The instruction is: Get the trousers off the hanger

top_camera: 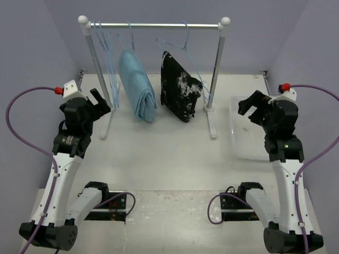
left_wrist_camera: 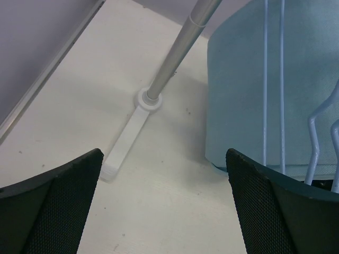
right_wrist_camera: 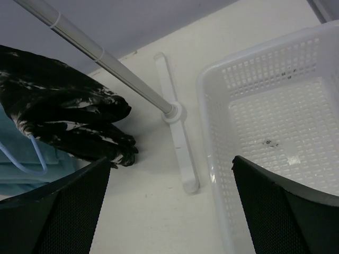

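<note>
**Trousers and hanger, both arms standing off.** The trousers [top_camera: 179, 90] hang just right of centre in the top view. They are folded over the hanger [top_camera: 186, 39], whose hook sits on the rail [top_camera: 153, 24], so the bundle's weight probably keeps it draped there. A blue garment [top_camera: 136, 87] hangs just to their left, and spare hangers [top_camera: 106, 47] crowd the rail's left end. A white basket [top_camera: 246, 143] lies at the right, likely as the drop place. The left gripper [top_camera: 98, 103] and the right gripper [top_camera: 251, 106] flank the rack with their jaws spread and nothing in them. The folds hide the hanger's lower bar. The right wrist view cuts the trousers off at its left edge.
</note>
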Available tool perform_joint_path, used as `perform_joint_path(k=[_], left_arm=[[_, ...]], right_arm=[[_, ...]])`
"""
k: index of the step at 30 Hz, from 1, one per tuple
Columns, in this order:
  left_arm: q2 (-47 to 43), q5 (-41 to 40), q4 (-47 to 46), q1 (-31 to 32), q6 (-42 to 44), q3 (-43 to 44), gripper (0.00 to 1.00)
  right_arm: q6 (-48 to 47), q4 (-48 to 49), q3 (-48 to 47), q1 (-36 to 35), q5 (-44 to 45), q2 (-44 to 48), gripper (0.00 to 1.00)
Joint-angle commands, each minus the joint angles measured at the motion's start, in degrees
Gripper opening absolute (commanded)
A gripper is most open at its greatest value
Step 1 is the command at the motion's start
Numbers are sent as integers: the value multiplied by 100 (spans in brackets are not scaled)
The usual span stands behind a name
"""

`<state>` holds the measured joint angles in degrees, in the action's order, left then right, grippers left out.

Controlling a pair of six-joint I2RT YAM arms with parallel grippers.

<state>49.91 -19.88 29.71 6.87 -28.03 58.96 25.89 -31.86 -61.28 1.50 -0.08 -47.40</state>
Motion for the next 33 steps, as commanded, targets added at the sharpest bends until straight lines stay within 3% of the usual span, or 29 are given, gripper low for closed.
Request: perform_joint_path(k=[1, 5, 12, 17, 20, 28, 33], left_arm=[[10, 63, -27, -46, 17, 107, 100], [28, 89, -27, -37, 26, 107, 100], [28, 151, -80, -37, 17, 54, 100], [45, 248, -97, -37, 0, 2, 100], [54, 283, -97, -37, -9, 28, 100], [28, 458, -89, -37, -18, 89, 100], [-43, 538, -80, -37, -9, 116, 100]], right_arm=[[-154, 215, -95, -9, -238, 55, 99], [-513, 382, -7, -9, -755, 99, 99], [-549, 302, -375, -9, -897, -182, 99], [-988, 531, -788, -358, -1838, -594, 99], [-1568, 347, -1508, -1244, -1409, -1190, 99], [-2483, 232, -3574, -2144, -915, -3063, 99], [-2773, 57, -4330, -2312, -564, -4117, 86]])
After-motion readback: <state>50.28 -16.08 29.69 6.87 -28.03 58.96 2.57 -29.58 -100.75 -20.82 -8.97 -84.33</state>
